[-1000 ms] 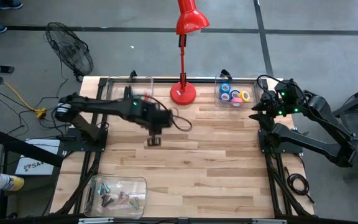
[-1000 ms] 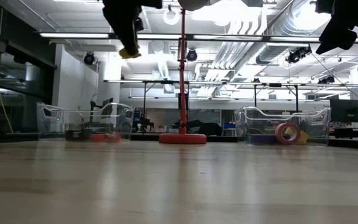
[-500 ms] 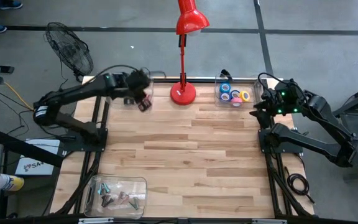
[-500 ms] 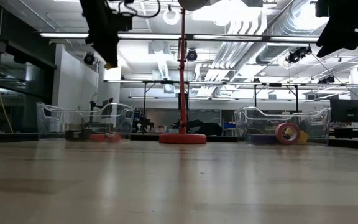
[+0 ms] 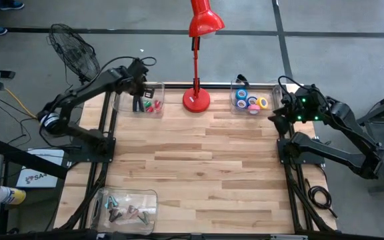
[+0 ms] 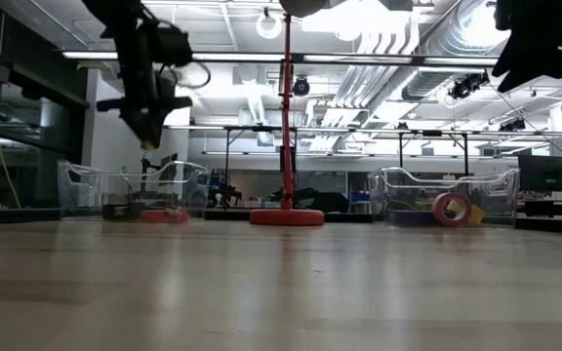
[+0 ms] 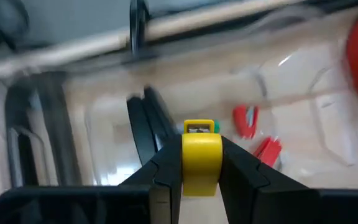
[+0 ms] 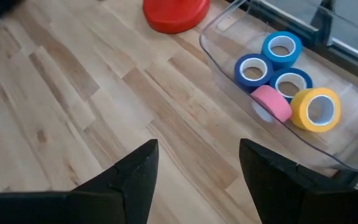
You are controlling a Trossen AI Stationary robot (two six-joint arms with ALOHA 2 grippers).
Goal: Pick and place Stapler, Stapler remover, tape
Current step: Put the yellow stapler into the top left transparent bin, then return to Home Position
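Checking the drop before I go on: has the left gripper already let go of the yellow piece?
No, the left gripper is shut on the yellow staple remover, above the clear bin holding the stapler.

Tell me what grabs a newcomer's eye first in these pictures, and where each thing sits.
The tall red lamp stands at the middle of the table's far edge. Beside it on the right, bright tape rolls in blue, pink and yellow lie in a clear bin, near the right gripper, which hangs open. At the far left, the left gripper holds a small yellow piece over another clear bin with red bits inside.
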